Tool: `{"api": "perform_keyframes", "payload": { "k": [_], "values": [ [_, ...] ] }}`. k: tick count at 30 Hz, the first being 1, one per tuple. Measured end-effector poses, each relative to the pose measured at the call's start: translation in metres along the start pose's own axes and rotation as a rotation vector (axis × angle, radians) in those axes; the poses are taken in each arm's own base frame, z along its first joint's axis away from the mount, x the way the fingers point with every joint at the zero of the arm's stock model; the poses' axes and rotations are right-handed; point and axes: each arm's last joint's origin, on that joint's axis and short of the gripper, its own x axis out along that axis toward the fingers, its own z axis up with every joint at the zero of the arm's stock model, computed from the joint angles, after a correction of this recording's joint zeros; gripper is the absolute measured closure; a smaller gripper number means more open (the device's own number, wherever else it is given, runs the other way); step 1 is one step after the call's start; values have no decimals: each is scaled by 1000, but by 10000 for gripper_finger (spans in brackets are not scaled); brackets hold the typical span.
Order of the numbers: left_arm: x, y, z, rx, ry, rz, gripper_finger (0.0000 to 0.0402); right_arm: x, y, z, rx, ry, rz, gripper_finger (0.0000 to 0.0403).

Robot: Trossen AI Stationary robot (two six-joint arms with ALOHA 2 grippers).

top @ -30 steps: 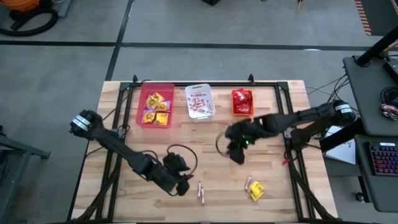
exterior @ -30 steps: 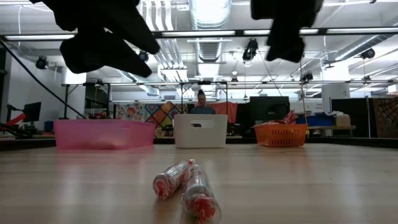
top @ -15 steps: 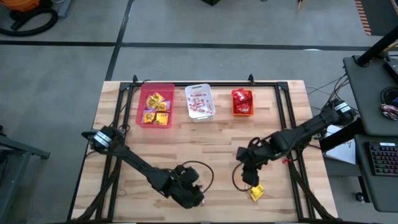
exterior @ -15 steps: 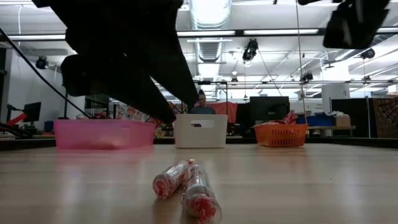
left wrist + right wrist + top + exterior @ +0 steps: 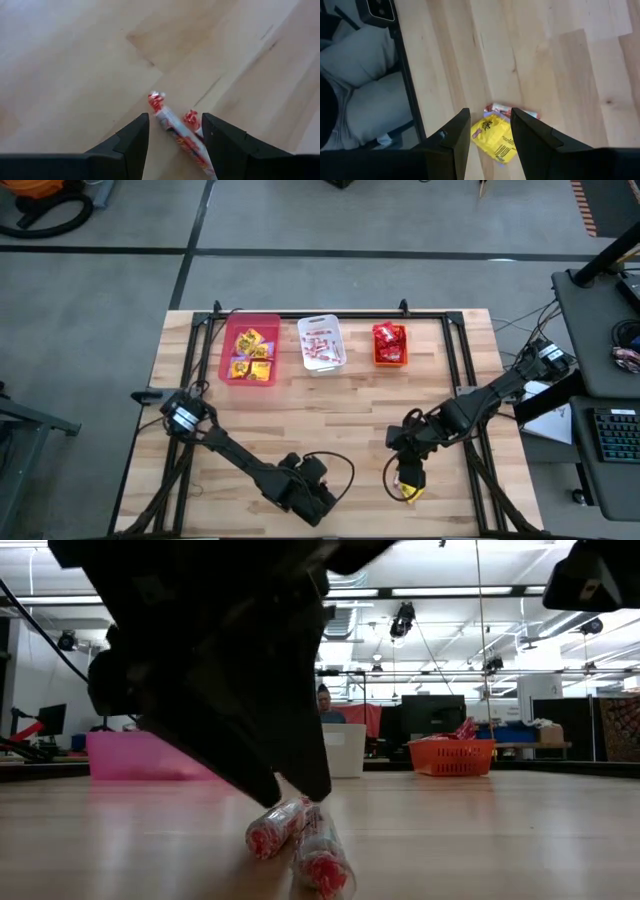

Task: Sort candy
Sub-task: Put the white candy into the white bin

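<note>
The left gripper (image 5: 172, 142) hangs low over the table's near edge, at about 6 o'clock on the wooden table (image 5: 330, 405), its fingers (image 5: 131, 145) spread fairly wide. Two pinkish-red candy sticks (image 5: 175, 131) lie side by side on the wood right between and just beyond those fingers; in the low view the same sticks (image 5: 300, 840) rest flat on the table directly under the dark gripper body, and it is hard to say there whether a fingertip touches them.

The right gripper (image 5: 490, 132) is at roughly 4 o'clock on the table, also parted, with nothing between its fingers. A yellow square packet (image 5: 495, 137) lies on the wood straight ahead of the gap, with another pinkish-red stick (image 5: 512, 111) lying against its far side. From above, the yellow packet (image 5: 408, 492) shows just near of the gripper.

Along the far edge, around 12 o'clock, stand three bins in a row: a pink bin (image 5: 227, 345) holding yellow packets, a white bin (image 5: 320, 325) with pinkish-red sticks, and an orange bin (image 5: 390, 362) with red packets.
</note>
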Motion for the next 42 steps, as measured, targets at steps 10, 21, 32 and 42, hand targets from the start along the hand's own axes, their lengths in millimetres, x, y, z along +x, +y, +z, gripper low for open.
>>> {"api": "perform_keyframes", "payload": {
  "k": [10,21,32,42],
  "values": [
    [8,1,-4,-24,-14,24,269,0,0,0,-11,-15,-15,271],
    [6,11,-7,29,33,112,323,0,-1,1,-10,-40,-39,271],
    [4,17,-8,120,61,167,379,0,-2,2,-60,-58,-59,271],
    [-11,21,-2,196,78,180,396,0,-4,5,-148,-150,-159,271]
  ]
}}
